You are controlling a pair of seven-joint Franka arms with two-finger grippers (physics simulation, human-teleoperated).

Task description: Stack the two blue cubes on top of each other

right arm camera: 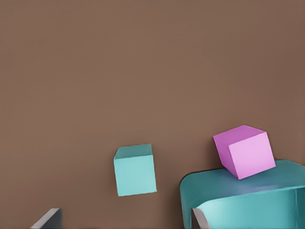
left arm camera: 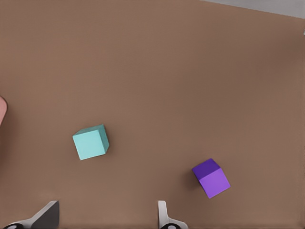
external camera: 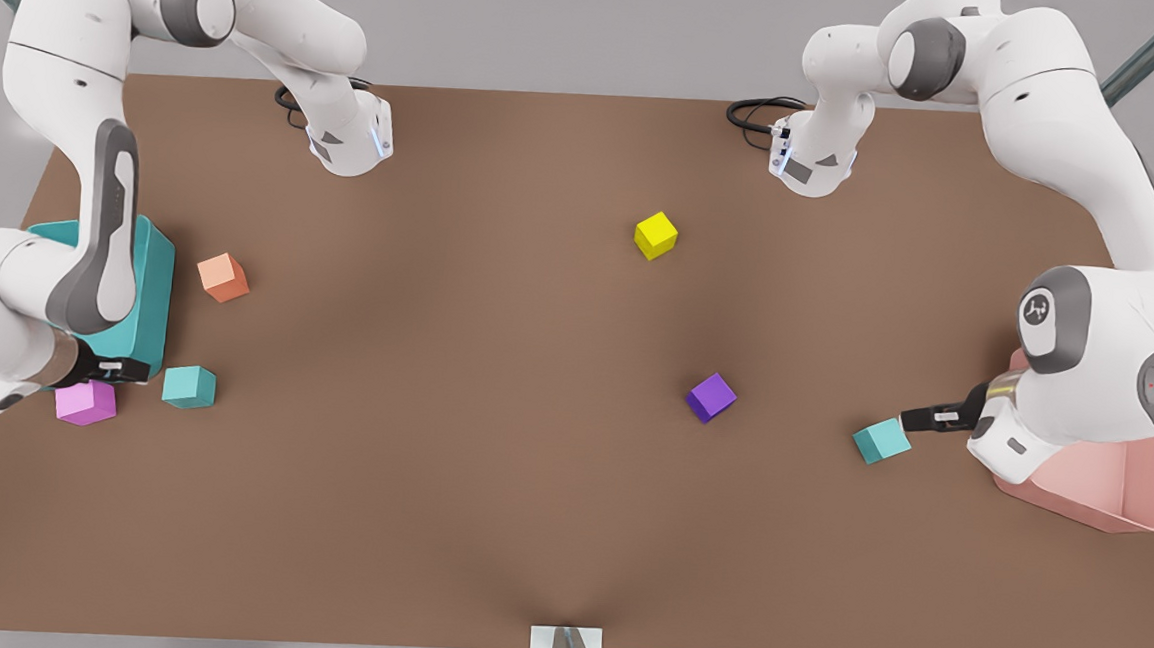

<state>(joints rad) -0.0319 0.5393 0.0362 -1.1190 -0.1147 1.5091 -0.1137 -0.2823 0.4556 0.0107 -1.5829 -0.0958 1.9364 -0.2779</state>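
One blue cube [external camera: 881, 441] lies on the table at the front view's right, just off the fingertips of my left gripper [external camera: 910, 421]. In the left wrist view this cube [left arm camera: 90, 142] sits ahead of the open left gripper [left arm camera: 105, 220], not between its fingers [left arm camera: 47, 215]. The other blue cube [external camera: 188, 386] rests at the front view's left, beside my right gripper [external camera: 136, 371]. The right wrist view shows that cube [right arm camera: 135, 170] ahead of the open right gripper [right arm camera: 125, 222], with nothing held.
A teal bin [external camera: 154, 278] and a magenta cube [external camera: 85, 401] crowd the right gripper. A pink bin [external camera: 1128, 488] stands behind the left gripper. A purple cube [external camera: 711, 397], a yellow cube [external camera: 656, 235] and an orange cube [external camera: 223, 277] lie on the brown table.
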